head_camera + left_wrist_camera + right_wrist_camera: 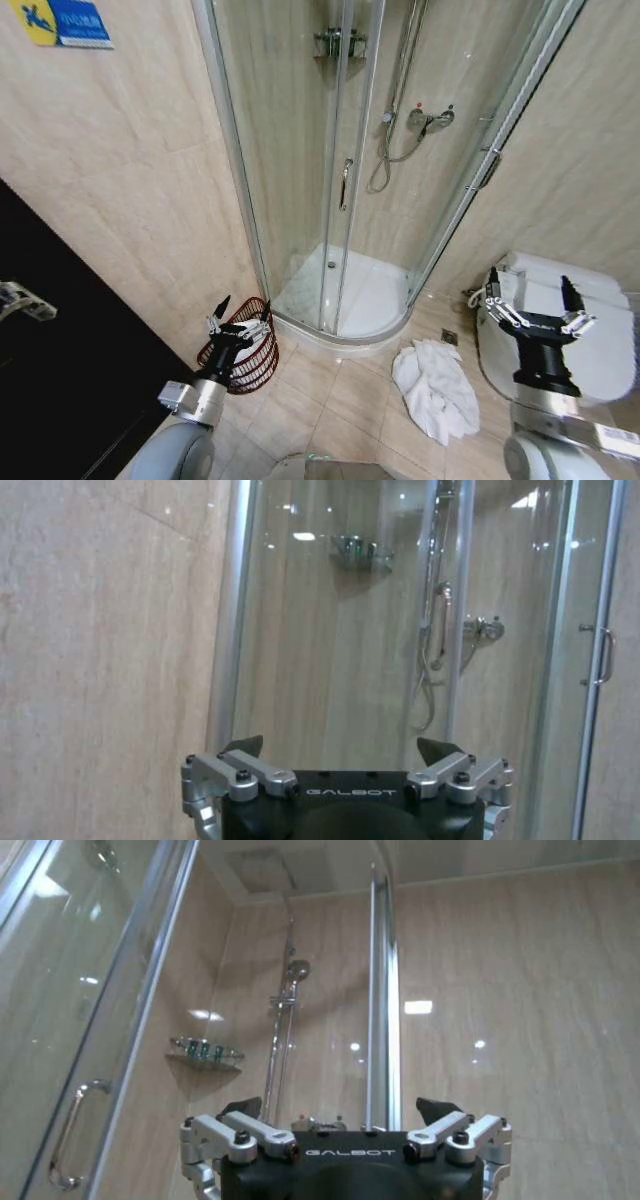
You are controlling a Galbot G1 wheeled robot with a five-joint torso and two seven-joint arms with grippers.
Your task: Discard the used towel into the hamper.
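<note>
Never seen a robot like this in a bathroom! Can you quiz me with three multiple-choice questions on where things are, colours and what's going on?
1. Where is the towel?
A. in the hamper
B. on the floor between shower base and toilet
C. in a gripper

2. What colour is the hamper?
A. dark red-brown
B. blue
C. white

3. How are the left gripper and right gripper?
A. both shut
B. one holds the towel
C. both open and empty

Answers: 1 B, the white towel lies crumpled on the tiles beside the toilet. 2 A, its wire weave is red-brown. 3 C, the fingers of each are spread with nothing between.
</note>
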